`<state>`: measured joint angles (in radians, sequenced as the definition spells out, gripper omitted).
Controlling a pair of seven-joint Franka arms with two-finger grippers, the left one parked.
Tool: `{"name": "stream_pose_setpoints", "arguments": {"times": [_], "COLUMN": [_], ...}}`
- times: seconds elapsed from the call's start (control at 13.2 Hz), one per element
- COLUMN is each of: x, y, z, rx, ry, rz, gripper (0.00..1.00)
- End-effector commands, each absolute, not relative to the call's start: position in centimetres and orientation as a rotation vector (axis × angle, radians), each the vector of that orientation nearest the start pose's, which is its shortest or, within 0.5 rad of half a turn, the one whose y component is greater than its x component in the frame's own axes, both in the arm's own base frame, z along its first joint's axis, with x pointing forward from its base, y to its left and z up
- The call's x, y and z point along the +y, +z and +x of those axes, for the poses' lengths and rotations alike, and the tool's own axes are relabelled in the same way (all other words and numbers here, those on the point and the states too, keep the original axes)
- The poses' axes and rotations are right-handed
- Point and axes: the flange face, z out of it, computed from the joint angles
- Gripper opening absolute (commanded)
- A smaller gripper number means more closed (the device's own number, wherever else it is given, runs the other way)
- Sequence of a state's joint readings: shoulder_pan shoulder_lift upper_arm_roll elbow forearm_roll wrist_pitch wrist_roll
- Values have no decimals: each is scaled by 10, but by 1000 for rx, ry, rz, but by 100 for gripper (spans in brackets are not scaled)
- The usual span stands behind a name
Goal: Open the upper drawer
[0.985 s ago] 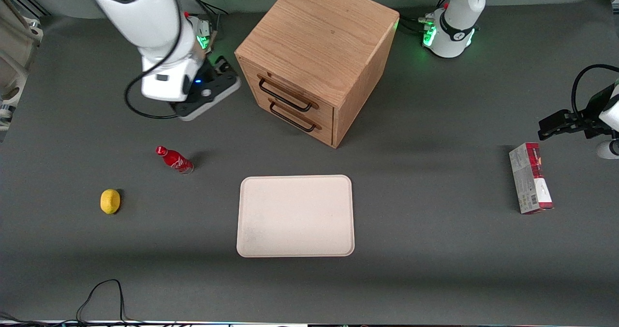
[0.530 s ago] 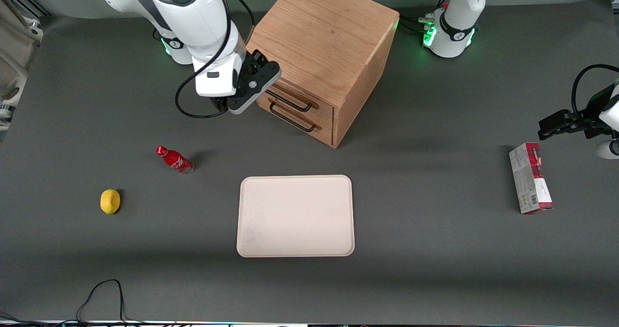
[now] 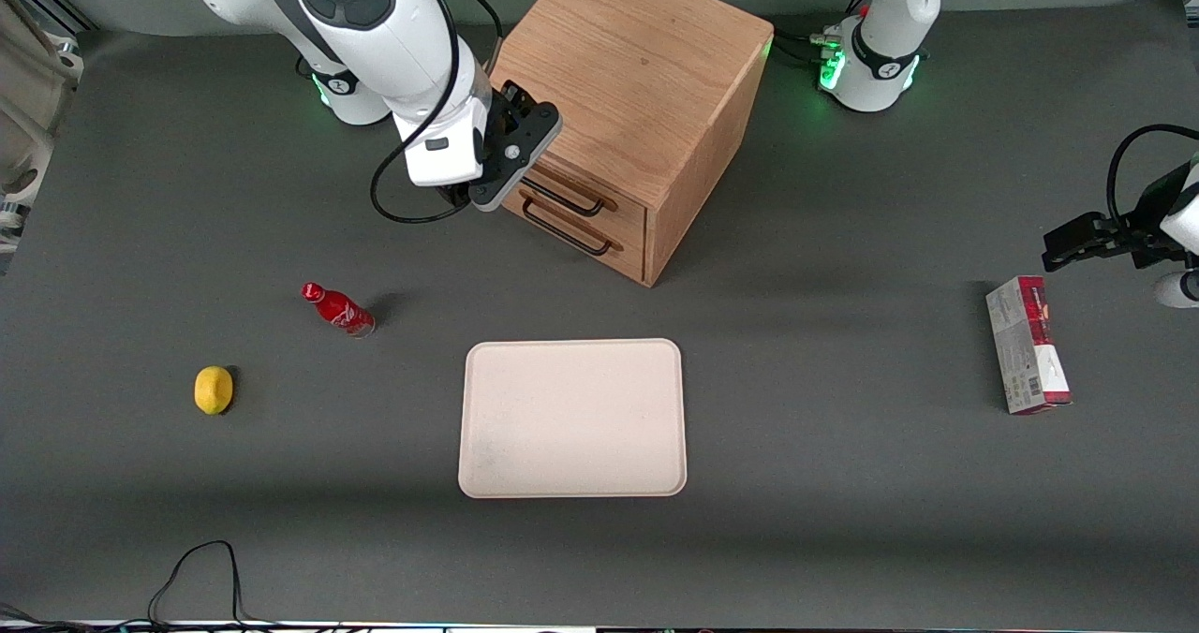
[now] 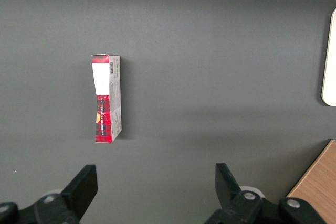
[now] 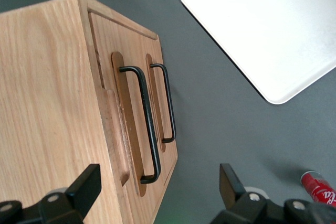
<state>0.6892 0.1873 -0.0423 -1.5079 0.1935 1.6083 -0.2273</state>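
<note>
The oak cube cabinet (image 3: pixel 618 62) stands mid-table with both drawers shut. The upper drawer (image 3: pixel 618 213) carries a long thin black bar handle (image 3: pixel 573 202); the same lower drawer's handle (image 3: pixel 567 231) runs just below it. My right gripper (image 3: pixel 510 160) hovers in front of the upper drawer, at its end toward the working arm, and hides that end of the handle. In the right wrist view the upper handle (image 5: pixel 147 124) and the lower handle (image 5: pixel 168 103) show on the cabinet front. My gripper (image 5: pixel 157 192) is open and empty, its fingers wide apart and clear of the handle.
A cream tray (image 3: pixel 571 418) lies nearer the front camera than the cabinet. A red bottle (image 3: pixel 337 308) and a lemon (image 3: pixel 214 390) lie toward the working arm's end. A red and white box (image 3: pixel 1028 345) lies toward the parked arm's end.
My right arm has swung from the working arm's end toward the cabinet. The gripper now hangs in front of the upper drawer. The drawers have not moved.
</note>
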Motion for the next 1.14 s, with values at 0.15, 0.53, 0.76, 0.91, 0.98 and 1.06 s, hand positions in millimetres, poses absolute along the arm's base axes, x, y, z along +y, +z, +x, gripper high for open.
{"name": "stream_pose_setpoints", "arguments": {"times": [0.15,0.53,0.76,0.91,0.98,1.06], "x": [388,393,395,395,393,392], "y": [504,465,445,441,436,434], "z": [469,462,458,457,456,457], "rx": [-1303,-1340,-1359,-1361,-1358,-1356], "ry": [167,133,113,113,121,114], "rz": [-2658,-2685,-2699,-2700,-2703,-2704], "gripper": [100,100,100,100,100,100]}}
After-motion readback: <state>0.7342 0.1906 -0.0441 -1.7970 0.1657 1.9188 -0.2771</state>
